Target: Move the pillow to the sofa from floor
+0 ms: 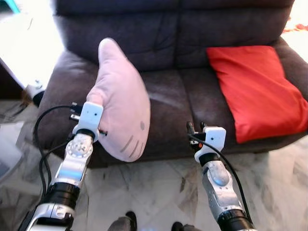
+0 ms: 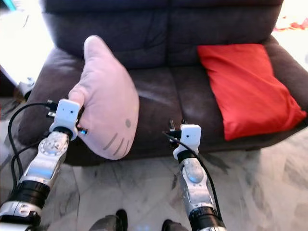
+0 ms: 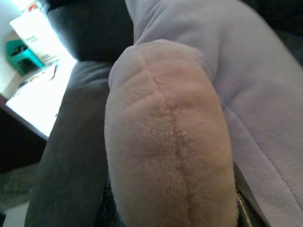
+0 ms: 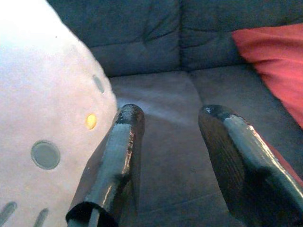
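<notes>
A pale pink plush pillow (image 1: 120, 101) with a whiskered face hangs upright over the left seat and front edge of the dark sofa (image 1: 168, 91). My left gripper (image 1: 94, 115) is shut on the pillow's edge; in the left wrist view the bunched pink plush (image 3: 175, 142) bulges between its fingers and hides them. My right gripper (image 4: 173, 116) stands open and empty at the sofa's front edge, just right of the pillow (image 4: 42, 118), pointing at the seam between the two seats.
A red cushion (image 1: 257, 89) lies on the sofa's right seat. Marble floor (image 1: 159, 192) runs in front of the sofa, with a person's feet (image 1: 130, 221) on it. A white object (image 1: 36, 89) stands by the sofa's left arm.
</notes>
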`<state>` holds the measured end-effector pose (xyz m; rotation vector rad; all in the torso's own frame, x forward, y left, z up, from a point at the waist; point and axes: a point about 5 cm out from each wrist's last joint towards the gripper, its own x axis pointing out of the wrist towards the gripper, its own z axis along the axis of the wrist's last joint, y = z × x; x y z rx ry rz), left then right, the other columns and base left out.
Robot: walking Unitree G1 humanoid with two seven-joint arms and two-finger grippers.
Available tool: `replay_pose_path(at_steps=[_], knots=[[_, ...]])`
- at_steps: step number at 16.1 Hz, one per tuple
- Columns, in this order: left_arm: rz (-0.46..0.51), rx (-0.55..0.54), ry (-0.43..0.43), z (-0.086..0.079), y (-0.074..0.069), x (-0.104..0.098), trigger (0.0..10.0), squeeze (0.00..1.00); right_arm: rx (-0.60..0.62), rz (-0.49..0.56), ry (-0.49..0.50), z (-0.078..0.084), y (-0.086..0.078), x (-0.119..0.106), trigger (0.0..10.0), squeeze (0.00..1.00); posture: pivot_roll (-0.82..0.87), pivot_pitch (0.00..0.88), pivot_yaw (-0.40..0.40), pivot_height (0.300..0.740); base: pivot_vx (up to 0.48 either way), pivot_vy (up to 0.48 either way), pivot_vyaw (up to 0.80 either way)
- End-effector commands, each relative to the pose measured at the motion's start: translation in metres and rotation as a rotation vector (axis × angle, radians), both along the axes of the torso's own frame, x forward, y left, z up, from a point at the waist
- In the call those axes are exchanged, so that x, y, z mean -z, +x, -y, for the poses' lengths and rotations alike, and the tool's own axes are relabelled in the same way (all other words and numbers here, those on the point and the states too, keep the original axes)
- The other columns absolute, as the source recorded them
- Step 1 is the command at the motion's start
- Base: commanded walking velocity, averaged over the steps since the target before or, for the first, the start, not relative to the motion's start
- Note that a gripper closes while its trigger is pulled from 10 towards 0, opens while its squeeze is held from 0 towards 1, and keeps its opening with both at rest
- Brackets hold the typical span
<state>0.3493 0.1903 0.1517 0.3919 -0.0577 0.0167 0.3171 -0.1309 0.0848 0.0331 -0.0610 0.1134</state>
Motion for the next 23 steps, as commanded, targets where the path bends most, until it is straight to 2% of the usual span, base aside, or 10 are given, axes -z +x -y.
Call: replay_pose_path(at_steps=[1,5,12,14,17,23], knots=[[-0.01,-0.021,0.003,-0.0054,-0.0018,0.0019,10.0,0.0,-0.001,-0.008,0.006,-0.0016,-0.0019,0.0017,10.0,0.0,0.15,0.2,-0.002,0.74,0.0,0.0,0.79],[-0.011,-0.021,0.004,-0.0055,-0.0018,0.002,10.0,0.0,0.015,-0.015,0.031,0.0022,-0.0019,0.0029,10.0,0.0,0.15,0.2,-0.002,0.74,0.063,0.0,0.0],[-0.013,-0.024,0.008,-0.0055,-0.0019,0.0028,10.0,0.0,0.005,-0.013,0.012,0.0015,-0.002,0.0027,10.0,0.0,0.15,0.197,-0.002,0.74,0.266,0.0,0.0],[-0.013,-0.024,0.008,-0.0054,-0.0018,0.003,10.0,0.0,-0.001,0.005,-0.005,0.001,-0.0023,0.0006,10.0,0.0,0.14,0.194,-0.001,0.74,0.306,0.0,0.7],[-0.011,-0.022,0.007,-0.0048,-0.0015,0.0028,10.0,0.0,0.018,-0.013,0.036,0.0032,-0.0017,0.0024,10.0,0.0,0.14,0.191,-0.001,0.74,0.311,0.0,0.25],[-0.009,-0.023,0.009,-0.005,-0.0016,0.003,10.0,0.0,0.007,-0.013,0.026,0.0023,-0.0019,0.0027,10.0,0.0,0.14,0.185,-0.002,0.74,0.312,0.0,0.0]])
